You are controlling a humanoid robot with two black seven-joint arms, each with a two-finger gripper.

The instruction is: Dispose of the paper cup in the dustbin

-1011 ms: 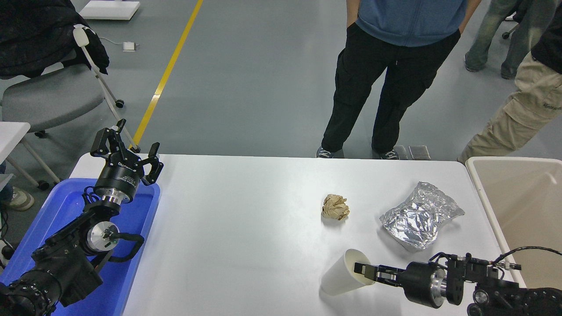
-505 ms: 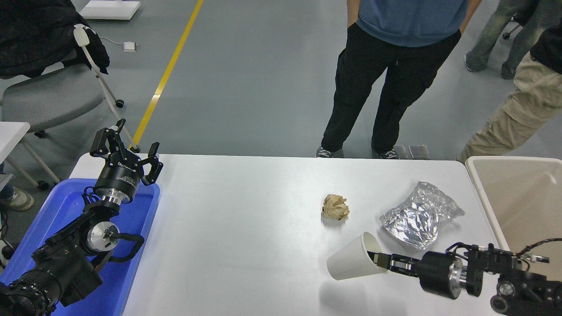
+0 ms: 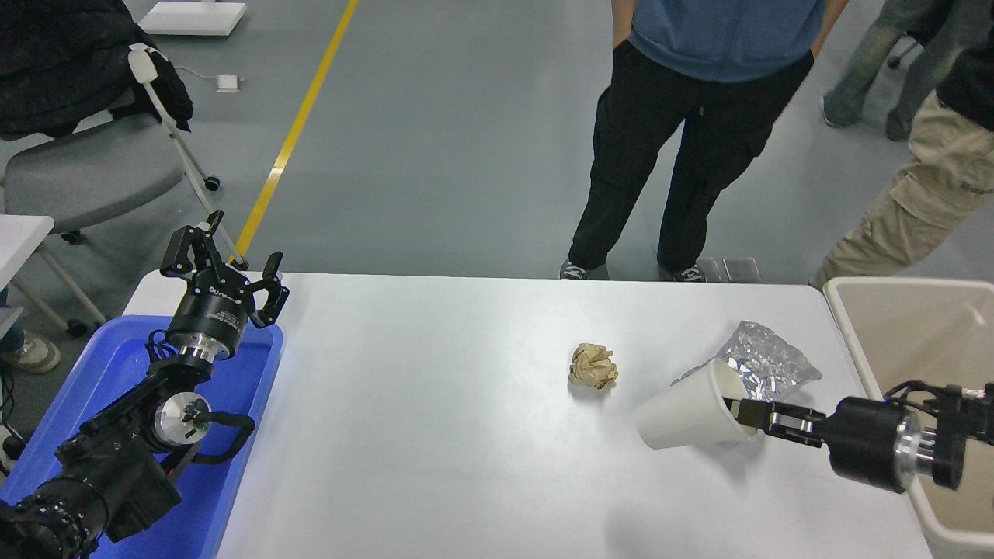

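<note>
My right gripper (image 3: 738, 414) is shut on the rim of the white paper cup (image 3: 687, 411). It holds the cup on its side above the table, mouth toward the arm, in front of the silver foil bag (image 3: 769, 361). The beige dustbin (image 3: 893, 334) stands at the table's right edge, just right of the gripper's wrist. My left gripper (image 3: 221, 260) is parked open over the far end of the blue tray (image 3: 116, 373) at the left.
A crumpled brown paper ball (image 3: 594, 366) lies on the white table (image 3: 435, 404) left of the cup. One person (image 3: 699, 116) stands at the far side. Another person (image 3: 924, 178) stands at the far right. A grey chair (image 3: 85, 171) is at the upper left.
My right gripper has lifted the cup off the table and carried it right and away from me, toward the dustbin, tipping it onto its side. The left arm has not moved.
</note>
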